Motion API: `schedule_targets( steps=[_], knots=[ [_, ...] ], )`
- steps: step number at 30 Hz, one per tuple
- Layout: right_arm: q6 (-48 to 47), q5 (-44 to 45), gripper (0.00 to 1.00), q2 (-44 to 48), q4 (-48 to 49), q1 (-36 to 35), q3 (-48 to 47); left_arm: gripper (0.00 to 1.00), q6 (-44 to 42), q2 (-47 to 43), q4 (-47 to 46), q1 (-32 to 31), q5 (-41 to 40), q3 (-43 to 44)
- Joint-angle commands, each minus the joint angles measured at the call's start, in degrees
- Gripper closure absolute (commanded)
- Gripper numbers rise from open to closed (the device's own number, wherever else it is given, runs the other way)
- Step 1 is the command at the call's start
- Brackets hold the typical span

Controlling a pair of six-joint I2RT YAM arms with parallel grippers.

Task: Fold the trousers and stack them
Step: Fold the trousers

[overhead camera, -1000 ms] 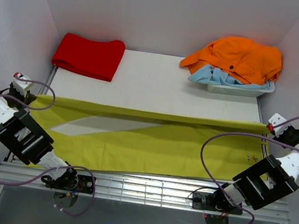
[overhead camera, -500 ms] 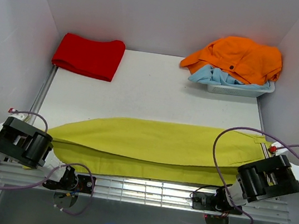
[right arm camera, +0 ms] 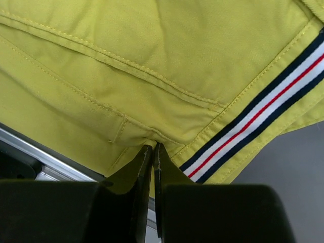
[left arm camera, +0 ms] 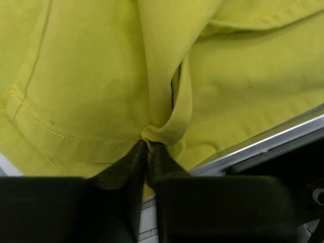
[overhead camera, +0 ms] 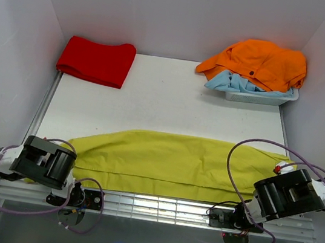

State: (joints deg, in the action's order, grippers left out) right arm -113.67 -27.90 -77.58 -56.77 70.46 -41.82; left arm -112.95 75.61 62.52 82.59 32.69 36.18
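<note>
The yellow-green trousers (overhead camera: pixel 174 163) lie folded lengthwise across the near part of the white table (overhead camera: pixel 165 100). My left gripper (left arm camera: pixel 149 147) is shut on a pinch of the leg-end fabric (left arm camera: pixel 167 129) at the left near edge; in the top view only the arm (overhead camera: pixel 43 163) shows. My right gripper (right arm camera: pixel 152 148) is shut on the waistband edge of the trousers (right arm camera: pixel 152 76), next to the striped lining (right arm camera: pixel 263 101). In the top view the right arm (overhead camera: pixel 289 195) sits low at the right near edge and covers its jaws.
A folded red garment (overhead camera: pixel 96 60) lies at the back left. A white bin (overhead camera: pixel 258 94) at the back right holds orange (overhead camera: pixel 260 61) and light blue clothes. The metal rail (overhead camera: pixel 156 206) runs along the table's near edge.
Both arms have dropped and pulled back to the near edge. The trousers' far edge was carried over toward me, so the garment went from spread open to folded lengthwise and flatter.
</note>
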Motion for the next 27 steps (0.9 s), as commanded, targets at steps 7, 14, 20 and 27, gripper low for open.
schedule_targets(
  steps=[7,14,20,27],
  knots=[
    [-44.98,5.48,0.92,-4.33,-2.56,-1.55,-6.78,0.34,-9.79,11.12,10.32,-1.20,5.97,23.64],
    [-42.00,6.28,0.92,-4.24,-2.38,-4.17,-7.13,0.20,11.66,14.83,11.59,-3.83,6.69,31.94],
    [-29.70,6.02,0.92,-6.96,-4.04,-9.10,-12.22,0.23,29.08,15.26,1.30,-11.30,5.28,27.45],
    [-28.10,7.77,0.92,-7.59,-3.43,-9.46,-13.37,0.32,43.76,17.81,-8.90,-19.20,6.34,26.84]
  ],
)
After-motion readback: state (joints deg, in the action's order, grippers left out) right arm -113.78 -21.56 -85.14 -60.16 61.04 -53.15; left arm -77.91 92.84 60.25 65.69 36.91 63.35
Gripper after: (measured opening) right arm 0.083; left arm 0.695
